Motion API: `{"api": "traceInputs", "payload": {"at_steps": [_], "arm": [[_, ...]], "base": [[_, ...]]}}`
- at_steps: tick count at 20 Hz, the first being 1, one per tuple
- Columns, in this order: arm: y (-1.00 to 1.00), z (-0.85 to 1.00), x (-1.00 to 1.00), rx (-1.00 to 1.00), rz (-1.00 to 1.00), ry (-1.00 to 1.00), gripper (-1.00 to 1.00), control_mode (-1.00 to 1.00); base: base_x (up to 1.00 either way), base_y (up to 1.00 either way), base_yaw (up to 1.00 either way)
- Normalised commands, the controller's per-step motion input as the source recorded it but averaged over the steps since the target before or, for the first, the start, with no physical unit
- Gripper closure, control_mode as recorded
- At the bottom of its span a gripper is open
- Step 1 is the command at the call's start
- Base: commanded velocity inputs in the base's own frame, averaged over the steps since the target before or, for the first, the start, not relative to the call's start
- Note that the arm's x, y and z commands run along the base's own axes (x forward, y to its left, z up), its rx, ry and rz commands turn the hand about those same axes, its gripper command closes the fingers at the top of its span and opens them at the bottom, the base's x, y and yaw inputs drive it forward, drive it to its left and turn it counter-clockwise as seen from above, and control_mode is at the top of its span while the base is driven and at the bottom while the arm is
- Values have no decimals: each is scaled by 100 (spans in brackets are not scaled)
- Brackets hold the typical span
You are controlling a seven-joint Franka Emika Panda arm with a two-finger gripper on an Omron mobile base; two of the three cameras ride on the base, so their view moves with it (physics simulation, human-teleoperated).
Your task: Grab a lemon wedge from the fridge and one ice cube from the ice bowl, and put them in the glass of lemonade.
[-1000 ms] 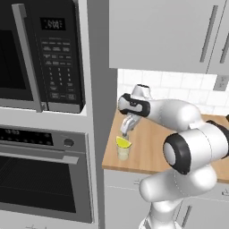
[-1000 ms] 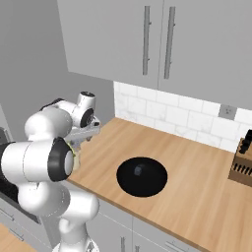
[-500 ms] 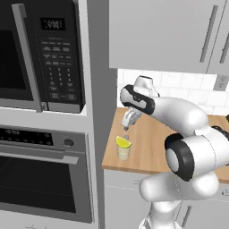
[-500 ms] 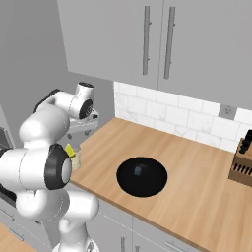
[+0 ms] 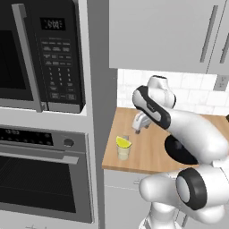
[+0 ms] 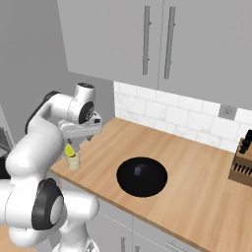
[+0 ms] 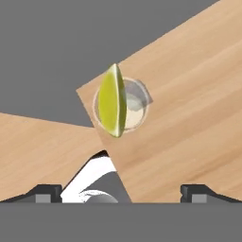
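Observation:
The glass of lemonade [image 5: 123, 153] [image 6: 74, 161] [image 7: 138, 111] stands at the counter's front left corner. The lemon wedge [image 5: 123, 142] [image 6: 70, 149] [image 7: 112, 100] rests in its mouth, rind up and sticking out above the rim. My gripper [image 5: 139, 128] [image 6: 81, 140] [image 7: 121, 191] hangs open over the counter, just behind and above the glass, with nothing between its fingers. In the hand view the glass lies ahead of the wide-apart tips. The fridge is out of view.
The wooden counter [image 5: 147, 154] [image 6: 197, 189] ends at a grey wall panel left of the glass. A black round bowl [image 6: 141, 176] [image 5: 178, 151] lies mid-counter. A knife block [image 6: 242, 165] stands far right. Microwave [image 5: 44, 53] and oven [image 5: 40, 179] are on the left, cabinets overhead.
The hand has lifted off and turned above the glass while the elbow swung round. The wedge and glass have stayed where they were, and the jaws have stayed open.

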Motion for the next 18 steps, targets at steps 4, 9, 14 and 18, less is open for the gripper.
{"api": "traceInputs", "payload": {"at_steps": [4,9,14,18], "arm": [[-53,39,-41,-5,-25,2,-100,-100],[-55,21,-46,-1,-25,3,-100,-100],[-15,0,-44,0,-11,-1,-100,-100],[-15,0,-40,0,-8,0,-100,-100]], "base": [[0,0,0],[0,0,0],[0,0,0],[0,0,0]]}}
